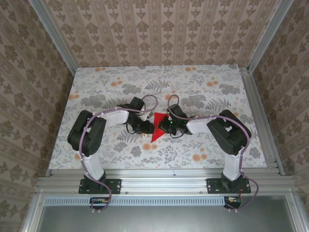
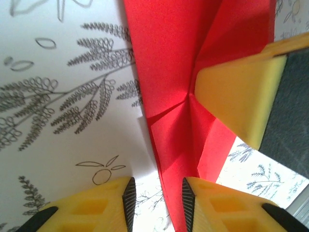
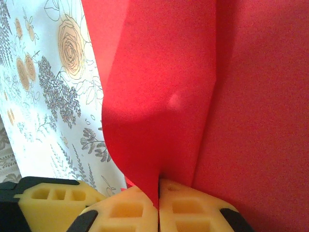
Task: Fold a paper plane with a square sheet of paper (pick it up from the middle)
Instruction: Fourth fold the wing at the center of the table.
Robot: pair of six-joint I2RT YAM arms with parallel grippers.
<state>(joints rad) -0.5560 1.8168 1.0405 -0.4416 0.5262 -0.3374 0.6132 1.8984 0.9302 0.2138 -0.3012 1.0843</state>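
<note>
Part-folded sheet of paper on bench, one layer clenched in right pincer. Left pincer just beside right pincer, jaws apart, sheet edge loose in the gap. Risks: w/ one grip, flaps may spring open; any pull by right pincer could drag sheet, skew centre crease or tear it.

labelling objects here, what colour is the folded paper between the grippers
Bright red, plain; the paper shows best in the right wrist view.
</note>
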